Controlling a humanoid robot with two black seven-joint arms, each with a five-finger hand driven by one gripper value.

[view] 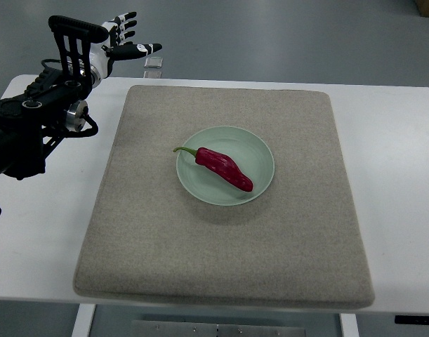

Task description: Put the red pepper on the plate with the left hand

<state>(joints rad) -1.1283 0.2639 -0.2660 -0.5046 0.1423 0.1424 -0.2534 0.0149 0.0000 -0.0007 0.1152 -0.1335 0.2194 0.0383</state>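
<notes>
The red pepper (223, 168) lies diagonally across the pale green plate (260, 151), stem pointing up-left, at the middle of the grey mat (291, 239) on the white table (397, 140). My left hand (123, 38) hovers at the table's far left corner, fingers spread and holding nothing, well apart from the plate. I see no right arm. I judge the placing done. Were I to lift it again, I would expect a light, glossy, somewhat slippery pepper with firm but bruisable flesh, best pinched across its thick middle rather than by the thin stem.
</notes>
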